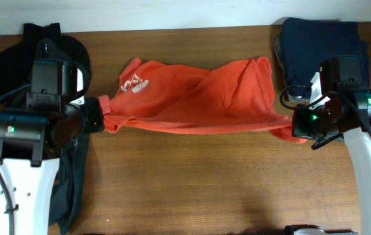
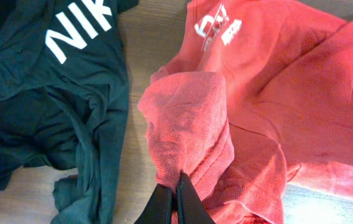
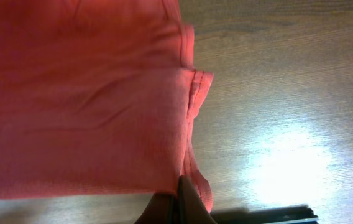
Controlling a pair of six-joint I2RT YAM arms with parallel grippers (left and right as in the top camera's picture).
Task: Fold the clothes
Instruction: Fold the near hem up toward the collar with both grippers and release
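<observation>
fingers (image 2: 161, 206) of the left gripper (image 2: 176, 182) are closed on a bunched edge of the orange t-shirt (image 1: 198, 98); the right gripper (image 3: 178, 186) is pinched shut on the opposite hem. it is held stretched across the upper centre of the table (image 1: 192, 189), presumably to be spread flat for folding. both arms are extended from the lower corners, wrists turned inward. a black shirt (image 2: 52, 93) lies at left, a navy top (image 1: 319, 39) at upper right.

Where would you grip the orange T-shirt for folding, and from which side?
Grip the orange T-shirt at its two bunched ends, coming in from the left and the right. It is stretched sideways over the table, so those ends are its free edges; the left end effector and right end effector are shut on them.
</observation>
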